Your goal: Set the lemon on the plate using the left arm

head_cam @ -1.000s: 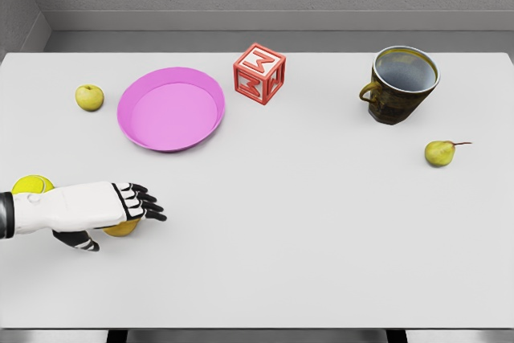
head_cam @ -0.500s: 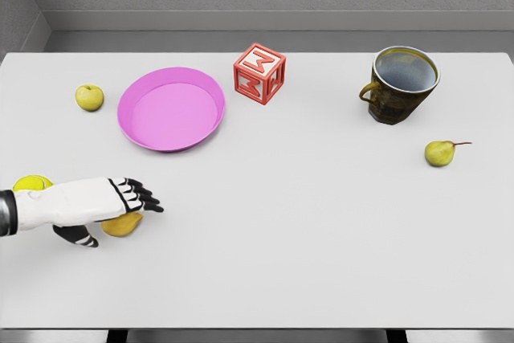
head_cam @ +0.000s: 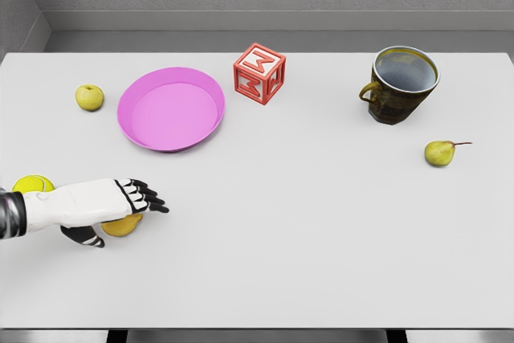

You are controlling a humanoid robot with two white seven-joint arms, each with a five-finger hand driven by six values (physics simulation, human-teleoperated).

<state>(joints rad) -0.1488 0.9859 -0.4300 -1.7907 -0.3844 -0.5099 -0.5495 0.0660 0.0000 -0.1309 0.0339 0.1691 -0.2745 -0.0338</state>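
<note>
White table (head_cam: 321, 222); round pink plate (head_cam: 171, 108); left hand (head_cam: 120, 202) over lemon (head_cam: 122, 226).

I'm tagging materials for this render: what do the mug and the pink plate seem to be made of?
The mug looks like glazed ceramic or aged metal: a dark, mottled brown-olive body, a pale shiny rim and a greyish inside. The pink plate looks like plastic or painted ceramic: one even magenta colour with a smooth, fairly matte surface. The render settles neither.

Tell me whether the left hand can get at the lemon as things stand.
Probably yes. The left hand already lies over the lemon, its fingers stretched past it and thumb beneath, not yet closed on it. Nothing stands between them.
</note>
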